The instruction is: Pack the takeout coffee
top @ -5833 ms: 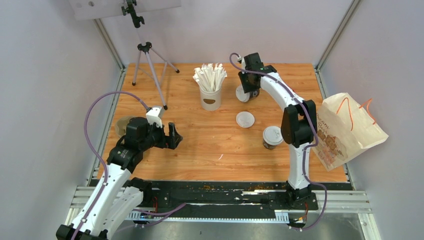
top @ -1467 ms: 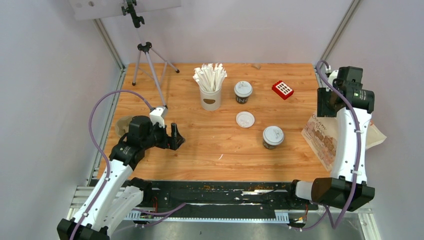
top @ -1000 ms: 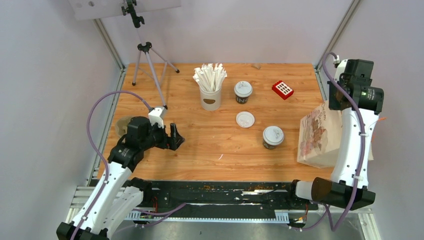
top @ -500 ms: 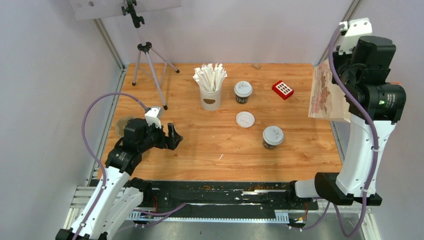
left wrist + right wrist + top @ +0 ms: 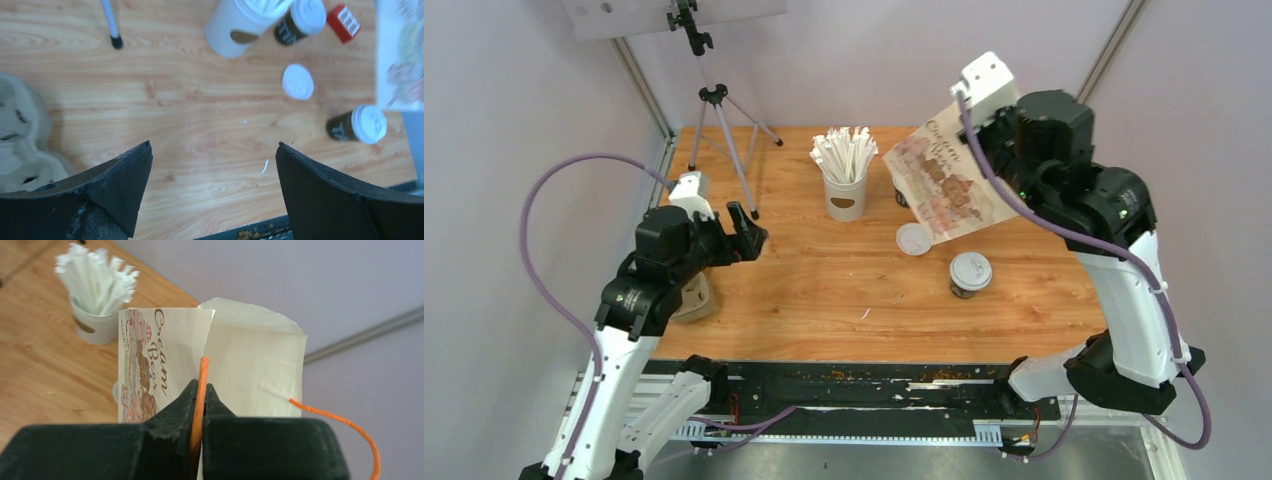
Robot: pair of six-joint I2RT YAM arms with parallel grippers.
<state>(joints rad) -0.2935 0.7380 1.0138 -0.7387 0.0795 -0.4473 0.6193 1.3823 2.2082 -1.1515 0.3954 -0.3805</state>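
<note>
One dark brown coffee cup with a white lid (image 5: 970,272) stands right of the table's centre; it also shows in the left wrist view (image 5: 359,125). The second cup (image 5: 305,17) stands at the back beside the white cup; from above the bag hides nearly all of it. My right gripper (image 5: 200,386) is shut on the orange string handle (image 5: 202,375) of a printed paper bag (image 5: 944,185), which hangs in the air over the back middle of the table. My left gripper (image 5: 742,228) is open and empty above the left side, its fingers (image 5: 120,175) spread wide.
A loose white lid (image 5: 913,239) lies mid-table. A white cup of paper-wrapped sticks (image 5: 845,190) stands at the back. A beige pulp carrier (image 5: 692,297) sits at the left edge. A tripod (image 5: 724,130) stands back left. A small red block (image 5: 344,22) lies far right.
My right arm has swung the bag from high at the right edge leftward over the back middle, covering the far cup. My left arm has risen.
</note>
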